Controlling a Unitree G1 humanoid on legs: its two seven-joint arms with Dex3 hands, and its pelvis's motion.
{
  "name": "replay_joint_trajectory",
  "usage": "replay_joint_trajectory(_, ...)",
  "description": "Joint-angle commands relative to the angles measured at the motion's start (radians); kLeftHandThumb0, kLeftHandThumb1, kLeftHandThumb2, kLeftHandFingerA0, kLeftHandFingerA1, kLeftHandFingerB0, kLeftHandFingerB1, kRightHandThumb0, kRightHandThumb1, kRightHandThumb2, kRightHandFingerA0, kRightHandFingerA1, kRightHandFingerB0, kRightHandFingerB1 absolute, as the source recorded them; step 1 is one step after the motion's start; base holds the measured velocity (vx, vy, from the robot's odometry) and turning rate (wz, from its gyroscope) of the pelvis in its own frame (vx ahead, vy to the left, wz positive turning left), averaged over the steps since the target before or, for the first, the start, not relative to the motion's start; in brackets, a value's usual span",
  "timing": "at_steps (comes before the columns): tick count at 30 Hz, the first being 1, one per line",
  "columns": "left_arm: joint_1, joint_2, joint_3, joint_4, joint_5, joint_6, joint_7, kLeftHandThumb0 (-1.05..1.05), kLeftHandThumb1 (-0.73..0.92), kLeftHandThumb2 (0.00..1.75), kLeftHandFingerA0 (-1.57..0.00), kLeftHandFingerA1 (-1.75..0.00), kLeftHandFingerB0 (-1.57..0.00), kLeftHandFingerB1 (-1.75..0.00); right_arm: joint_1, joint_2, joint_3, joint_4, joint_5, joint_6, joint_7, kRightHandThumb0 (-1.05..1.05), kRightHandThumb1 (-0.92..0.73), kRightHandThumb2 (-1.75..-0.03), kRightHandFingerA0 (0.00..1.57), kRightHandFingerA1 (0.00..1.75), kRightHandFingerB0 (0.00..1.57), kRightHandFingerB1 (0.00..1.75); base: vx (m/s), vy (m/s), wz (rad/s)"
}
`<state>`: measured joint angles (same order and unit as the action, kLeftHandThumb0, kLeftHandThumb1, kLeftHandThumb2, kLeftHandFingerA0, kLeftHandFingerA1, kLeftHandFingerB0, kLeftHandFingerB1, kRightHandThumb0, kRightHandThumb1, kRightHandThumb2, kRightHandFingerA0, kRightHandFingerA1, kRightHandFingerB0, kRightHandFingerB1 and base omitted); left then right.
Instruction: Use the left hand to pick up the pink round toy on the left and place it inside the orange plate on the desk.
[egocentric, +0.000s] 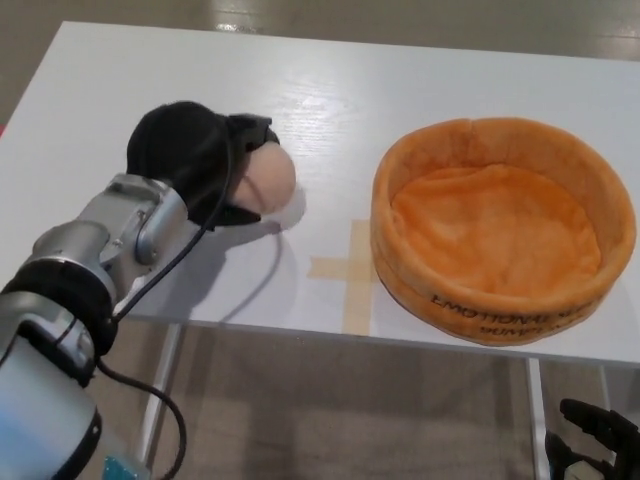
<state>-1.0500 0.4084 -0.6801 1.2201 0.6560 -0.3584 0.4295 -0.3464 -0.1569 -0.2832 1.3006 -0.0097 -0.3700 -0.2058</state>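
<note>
Within the black left hand (205, 170), a smooth pink round toy (268, 180).

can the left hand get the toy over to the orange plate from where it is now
Probably yes. The left hand is shut on the toy, and only bare table with a tape cross lies between it and the plate.

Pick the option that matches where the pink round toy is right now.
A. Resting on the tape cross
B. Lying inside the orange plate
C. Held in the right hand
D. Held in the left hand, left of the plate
D: the left hand is closed around the pink round toy, well left of the orange plate, which holds nothing.
</note>
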Motion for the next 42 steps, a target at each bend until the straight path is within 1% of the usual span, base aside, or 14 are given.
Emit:
replay_joint_trajectory(1, -0.082, 0.013, 0.081, -0.056, -0.017, -0.091, 0.038, -0.25, 0.73, 0.63, -0.68, -1.58, -0.75, -0.89, 0.009, 0.001, -0.002, 0.008, 0.012, -0.001, 0.005, -0.21, -0.60, -0.57, 0.60, 0.78, 0.62, 0.58, 0.00, 0.000, 0.00)
replay_joint_trajectory(6, -0.093, -0.005, 0.130, -0.099, -0.025, -0.113, 0.001, -0.26, 0.72, 0.63, -0.72, -1.51, -0.81, -0.81, 0.005, 0.002, -0.004, 0.008, 0.014, 0.003, 0.006, -0.21, -0.57, -0.61, 0.61, 0.80, 0.62, 0.59, 0.00, 0.000, 0.00)
replay_joint_trajectory(7, -0.097, -0.038, 0.149, -0.128, -0.046, -0.125, -0.027, -0.30, 0.71, 0.65, -0.79, -1.50, -0.89, -0.56, 0.005, 0.003, -0.002, 0.008, 0.013, 0.005, 0.007, -0.20, -0.60, -0.59, 0.59, 0.81, 0.61, 0.57, 0.00, 0.000, 0.00)
replay_joint_trajectory(9, -0.098, -0.079, 0.160, -0.156, -0.053, -0.133, -0.042, -0.23, 0.70, 0.64, -0.75, -1.54, -0.86, -0.78, 0.007, 0.006, -0.001, 0.008, 0.013, 0.005, 0.008, -0.21, -0.60, -0.57, 0.59, 0.81, 0.62, 0.56, 0.00, 0.000, 0.00)
replay_joint_trajectory(11, -0.093, -0.090, 0.170, -0.169, -0.048, -0.134, -0.048, -0.23, 0.70, 0.64, -0.75, -1.54, -0.86, -0.78, 0.010, 0.008, -0.001, 0.008, 0.013, 0.004, 0.008, -0.21, -0.60, -0.57, 0.59, 0.81, 0.62, 0.56, 0.00, 0.000, 0.00)
replay_joint_trajectory(12, -0.095, -0.115, 0.173, -0.180, -0.055, -0.127, -0.072, -0.28, 0.67, 0.63, -0.77, -1.50, -0.89, -0.56, 0.011, 0.009, -0.001, 0.008, 0.013, 0.002, 0.008, -0.21, -0.59, -0.60, 0.60, 0.83, 0.62, 0.58, 0.00, 0.000, 0.00)
replay_joint_trajectory(28, -0.109, -0.405, 0.109, -0.147, -0.005, -0.066, -0.155, -0.22, 0.60, 0.58, -0.86, -1.30, -0.87, -0.56, 0.006, 0.008, 0.007, 0.010, 0.006, 0.017, 0.007, -0.24, -0.61, -0.57, 0.66, 0.82, 0.66, 0.55, 0.00, 0.000, 0.00)
replay_joint_trajectory(29, -0.106, -0.415, 0.106, -0.140, -0.005, -0.066, -0.151, -0.21, 0.55, 0.56, -0.86, -0.88, -0.69, -0.46, 0.006, 0.008, 0.005, 0.010, 0.009, 0.017, 0.012, -0.24, -0.61, -0.57, 0.65, 0.86, 0.66, 0.57, 0.00, 0.000, 0.00)
replay_joint_trajectory(30, -0.105, -0.419, 0.104, -0.133, -0.006, -0.071, -0.150, -0.21, 0.55, 0.56, -0.86, -0.88, -0.69, -0.46, 0.006, 0.008, 0.003, 0.010, 0.011, 0.016, 0.017, -0.24, -0.61, -0.57, 0.65, 0.86, 0.66, 0.57, 0.00, 0.000, 0.00)
replay_joint_trajectory(31, -0.114, -0.428, 0.096, -0.130, -0.012, -0.014, -0.257, -0.57, 0.40, 0.67, -0.25, -0.43, -0.17, -0.36, 0.006, 0.009, 0.005, 0.010, 0.010, 0.016, 0.015, -0.27, -0.62, -0.57, 0.67, 0.90, 0.66, 0.57, 0.00, 0.000, 0.00)
replay_joint_trajectory(32, -0.116, -0.430, 0.093, -0.129, -0.014, 0.002, -0.288, -0.57, 0.40, 0.67, -0.25, -0.43, -0.17, -0.36, 0.006, 0.009, 0.006, 0.010, 0.009, 0.016, 0.014, -0.27, -0.62, -0.57, 0.67, 0.90, 0.66, 0.57, 0.00, 0.000, 0.00)
replay_joint_trajectory(33, -0.118, -0.433, 0.088, -0.128, -0.021, 0.028, -0.363, -0.66, 0.38, 0.82, 0.00, -0.24, -0.04, -0.20, 0.004, 0.013, 0.004, 0.009, 0.011, 0.016, 0.009, -0.27, -0.61, -0.57, 0.70, 0.94, 0.67, 0.57, 0.00, 0.000, 0.00)
replay_joint_trajectory(36, -0.113, -0.437, 0.085, -0.131, -0.024, 0.049, -0.407, -0.81, 0.44, 0.88, 0.00, -0.04, 0.00, 0.00, 0.002, 0.014, 0.002, 0.010, 0.012, 0.017, 0.006, -0.23, -0.59, -0.56, 0.66, 0.86, 0.68, 0.57, 0.00, 0.000, 0.00)
replay_joint_trajectory(42, -0.113, -0.439, 0.091, -0.138, -0.037, 0.080, -0.481, -0.84, 0.44, 0.90, 0.00, -0.06, 0.00, 0.00, 0.002, 0.012, 0.000, 0.009, 0.014, 0.015, 0.015, -0.24, -0.60, -0.57, 0.64, 0.84, 0.66, 0.57, 0.00, 0.000, 0.00)
